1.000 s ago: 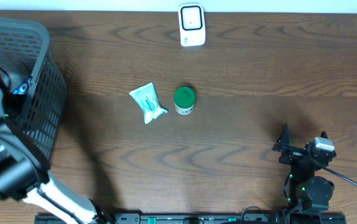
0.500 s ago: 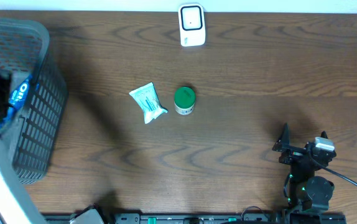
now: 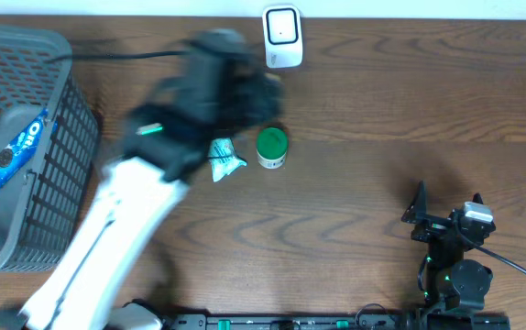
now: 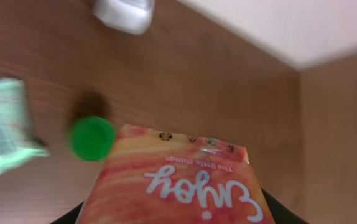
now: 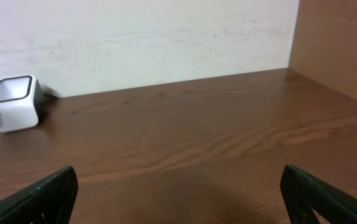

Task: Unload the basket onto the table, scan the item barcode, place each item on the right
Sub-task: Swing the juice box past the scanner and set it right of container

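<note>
Heads up, the left arm (image 3: 126, 211) is just a blurry smear in the overhead view, so you can't make out its fingers there, and it hides part of the crinkly white-and-teal packet (image 3: 224, 160). The left wrist view sorts it out: the left gripper (image 4: 178, 214) is clamped on one glossy orange pouch (image 4: 178, 180) with white "enjoy" lettering. The pouch is cut off at the bottom edge and sits above the table near the jar, no barcode showing. Count-wise: one boxy white scanner (image 3: 282, 37) at the far edge, one round green-capped jar (image 3: 271, 147) just beside the packet, and one dark plastic mesh basket (image 3: 66, 156) on the left with one blue Oreo pack (image 3: 11, 151) inside. The right gripper (image 3: 446, 209) sits near the front right with its jaws spread wide, holding nothing. The table (image 3: 382, 101) is dark woodgrain.
</note>
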